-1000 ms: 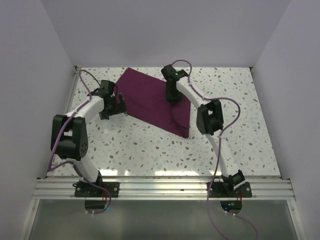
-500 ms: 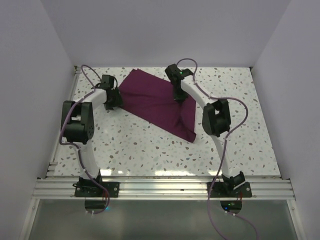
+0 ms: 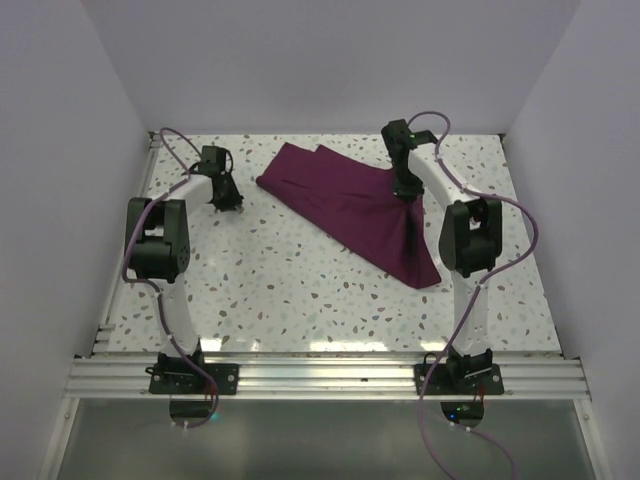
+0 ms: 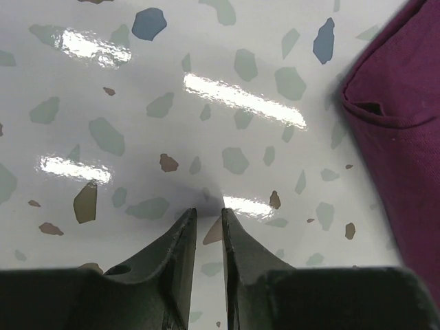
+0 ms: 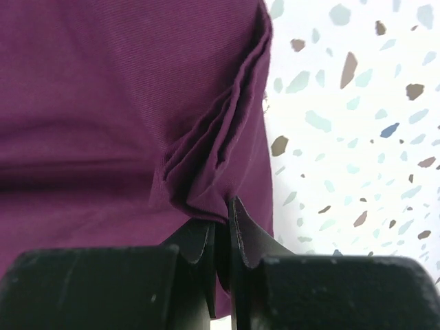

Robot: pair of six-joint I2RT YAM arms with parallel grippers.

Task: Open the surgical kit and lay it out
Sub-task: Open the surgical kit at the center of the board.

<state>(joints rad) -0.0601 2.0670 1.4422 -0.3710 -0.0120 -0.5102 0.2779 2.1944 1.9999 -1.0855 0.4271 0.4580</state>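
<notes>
As right claw pinches cloth wrap, left claw closed nearby.

The left arm and right arm are showing white tubular links joined by chunky black joint housings. Thin purple cables are running off each arm, at the upper left and upper right of the overhead view. A small green light is glowing on the right wrist. Black base plates are showing at the bottom. In the wrist views, the left gripper and right gripper are showing matte black fingers that taper toward the tips. A round hole is showing in one left finger.
</notes>
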